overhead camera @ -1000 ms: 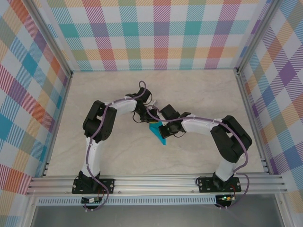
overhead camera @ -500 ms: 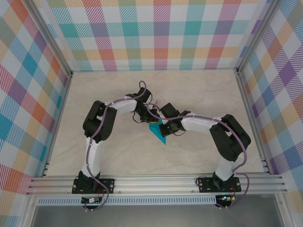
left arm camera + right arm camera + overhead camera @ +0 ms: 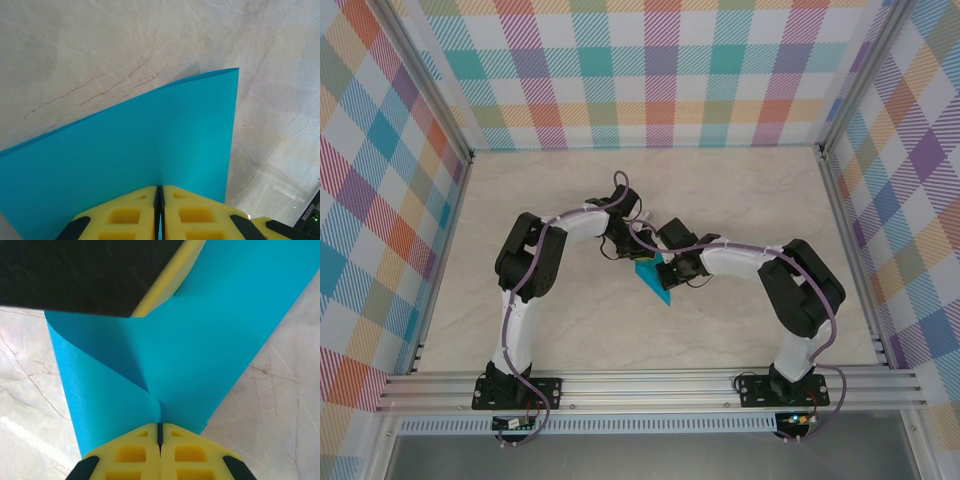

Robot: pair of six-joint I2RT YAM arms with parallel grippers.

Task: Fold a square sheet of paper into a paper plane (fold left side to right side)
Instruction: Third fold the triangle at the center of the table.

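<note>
The square sheet of paper (image 3: pixel 656 284) is teal-blue and folded into a narrow pointed shape at the table's middle, between both wrists. My left gripper (image 3: pixel 159 189) is shut on one edge of the paper (image 3: pixel 150 135), which spreads flat ahead of its yellow fingertips. My right gripper (image 3: pixel 160 426) is shut on a curled fold of the paper (image 3: pixel 200 350), where two layers meet. The left gripper's yellow and black finger (image 3: pixel 100 270) crosses the top of the right wrist view. In the top view the left gripper (image 3: pixel 632 254) and right gripper (image 3: pixel 667 272) stand close together over the paper. Whether it forms a paper plane I cannot tell.
The pale marble-patterned table (image 3: pixel 740 190) is ringed by plaid walls (image 3: pixel 650 70) on three sides. An aluminium rail (image 3: pixel 650 385) runs along the near edge with both arm bases on it. Bare tabletop (image 3: pixel 100 45) lies beyond the paper.
The right arm has drawn slightly to the left, toward the left gripper. Both grippers have kept their hold on the paper.
</note>
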